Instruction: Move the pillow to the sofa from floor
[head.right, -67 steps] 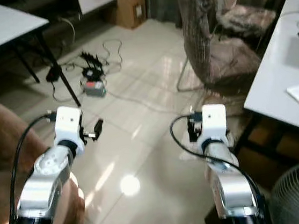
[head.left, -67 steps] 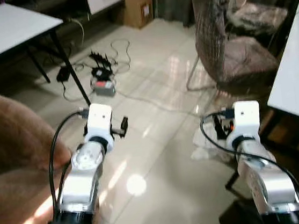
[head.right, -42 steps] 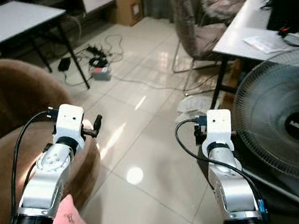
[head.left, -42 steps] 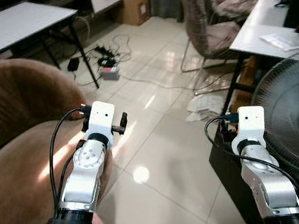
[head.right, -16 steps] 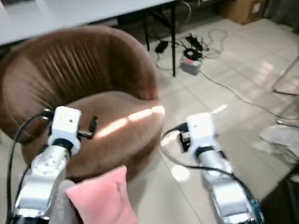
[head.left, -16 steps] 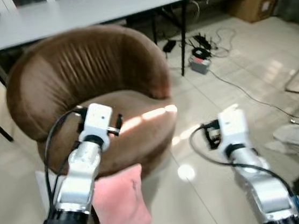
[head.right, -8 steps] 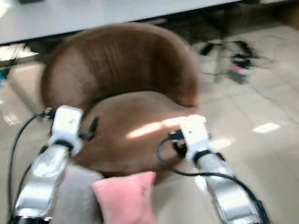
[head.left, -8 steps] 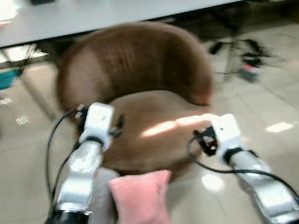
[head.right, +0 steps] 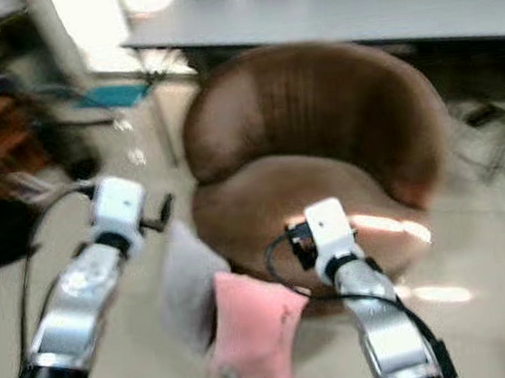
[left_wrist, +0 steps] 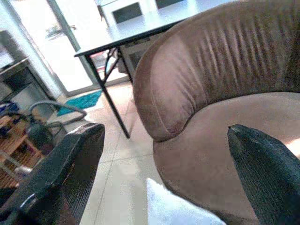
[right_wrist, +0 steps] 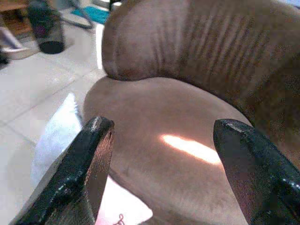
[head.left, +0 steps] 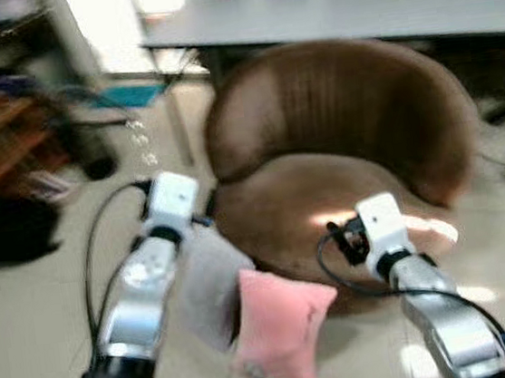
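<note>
Both end effectors: raised in front of the robot, fingers spread wide apart, nothing held. Left end effector [left_wrist: 164,159] looks over the near rim of the sofa's seat; right end effector [right_wrist: 159,154] looks across the seat toward the backrest.

Item 1, task object: pink square fabric pillow [head.left: 277,326], standing on edge on the pale tiled floor [head.left: 29,306], leaning against the front base of the sofa. It lies below and between the two arms, lower than both end effectors; its long axis runs roughly upright, tilted a little. By judgement the right end effector is slightly nearer, since a pink corner appears just under its fingers in the right wrist view, though the margin is small.

Item 2, destination: round brown velvet tub sofa [head.left: 346,133] with ribbed backrest, directly ahead, a patch of sunlight on its seat.

Item 3: white-grey cushion [head.left: 211,285], touching the pink pillow on the robot's left, also against the sofa base.

Item 4: long grey tabletop [head.left: 333,11] behind the sofa.

Markings: a small dark mark on the pink pillow's corner, too blurred to read. No other legible writing.
</note>
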`<state>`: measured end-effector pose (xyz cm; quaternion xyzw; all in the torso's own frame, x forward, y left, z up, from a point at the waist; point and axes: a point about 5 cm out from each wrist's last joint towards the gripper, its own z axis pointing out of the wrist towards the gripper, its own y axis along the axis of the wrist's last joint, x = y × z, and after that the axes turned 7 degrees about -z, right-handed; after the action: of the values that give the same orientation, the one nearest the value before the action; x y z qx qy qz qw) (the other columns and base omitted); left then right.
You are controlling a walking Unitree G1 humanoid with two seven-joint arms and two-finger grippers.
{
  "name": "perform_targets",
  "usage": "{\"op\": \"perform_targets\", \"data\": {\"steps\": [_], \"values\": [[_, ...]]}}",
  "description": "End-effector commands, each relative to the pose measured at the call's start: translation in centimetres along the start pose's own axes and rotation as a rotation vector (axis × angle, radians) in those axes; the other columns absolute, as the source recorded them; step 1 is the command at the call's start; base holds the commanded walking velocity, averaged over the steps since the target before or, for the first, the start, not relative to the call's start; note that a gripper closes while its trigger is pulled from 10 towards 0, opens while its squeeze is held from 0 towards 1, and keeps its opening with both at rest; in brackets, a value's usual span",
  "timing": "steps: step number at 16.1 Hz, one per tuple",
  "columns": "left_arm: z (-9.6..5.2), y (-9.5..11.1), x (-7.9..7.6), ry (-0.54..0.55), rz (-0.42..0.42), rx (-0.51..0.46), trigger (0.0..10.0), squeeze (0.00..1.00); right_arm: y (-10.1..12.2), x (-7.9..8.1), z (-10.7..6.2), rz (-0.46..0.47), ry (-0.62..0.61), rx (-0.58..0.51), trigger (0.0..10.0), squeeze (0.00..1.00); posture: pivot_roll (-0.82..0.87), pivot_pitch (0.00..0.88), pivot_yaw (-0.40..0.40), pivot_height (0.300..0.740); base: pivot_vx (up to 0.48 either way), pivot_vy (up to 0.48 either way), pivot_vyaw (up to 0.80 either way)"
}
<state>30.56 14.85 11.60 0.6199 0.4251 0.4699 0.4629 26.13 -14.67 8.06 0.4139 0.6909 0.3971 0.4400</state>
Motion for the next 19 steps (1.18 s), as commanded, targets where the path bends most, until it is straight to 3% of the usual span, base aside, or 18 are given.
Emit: {"op": "perform_targets", "data": {"steps": [1,5,8,9,11,15,19], "values": [[0.2,0.5,0.5,0.021,0.012,-0.011,10.0,0.0,0.6,-0.4,0.1,0.006,-0.015,-0.023,10.0,0.0,-0.04,0.0,0.031,0.74,0.0,-0.48,0.8],[0.1,1.1,1.4,0.066,-0.003,-0.1,10.0,0.0,0.2,-1.4,0.3,0.045,-0.102,0.001,10.0,0.0,-0.04,0.0,0.028,0.74,0.0,-0.117,0.2],[0.2,0.8,1.4,0.055,-0.004,-0.093,10.0,0.0,0.2,-1.7,0.3,0.006,-0.149,-0.007,10.0,0.0,-0.04,0.0,0.031,0.74,0.0,0.0,0.0],[0.0,0.3,1.8,0.066,-0.056,-0.108,10.0,0.0,0.3,-1.5,0.4,0.004,-0.153,-0.014,10.0,0.0,-0.04,0.0,0.036,0.74,0.0,0.0,0.0],[-0.2,-0.5,2.0,0.056,-0.062,-0.085,10.0,0.0,0.3,-1.3,0.3,-0.002,-0.162,-0.021,10.0,0.0,-0.04,0.0,0.037,0.74,0.12,0.0,0.0],[-0.5,-1.3,1.9,0.034,-0.077,-0.069,10.0,0.0,0.6,-1.5,0.1,0.049,-0.18,-0.075,10.0,0.0,-0.03,0.0,0.036,0.74,0.248,0.0,0.0],[-0.4,-1.3,1.6,0.017,-0.074,-0.071,10.0,0.0,0.2,-1.5,0.1,0.041,-0.192,-0.063,10.0,0.0,-0.04,0.0,0.033,0.74,0.26,0.0,0.0]]}}
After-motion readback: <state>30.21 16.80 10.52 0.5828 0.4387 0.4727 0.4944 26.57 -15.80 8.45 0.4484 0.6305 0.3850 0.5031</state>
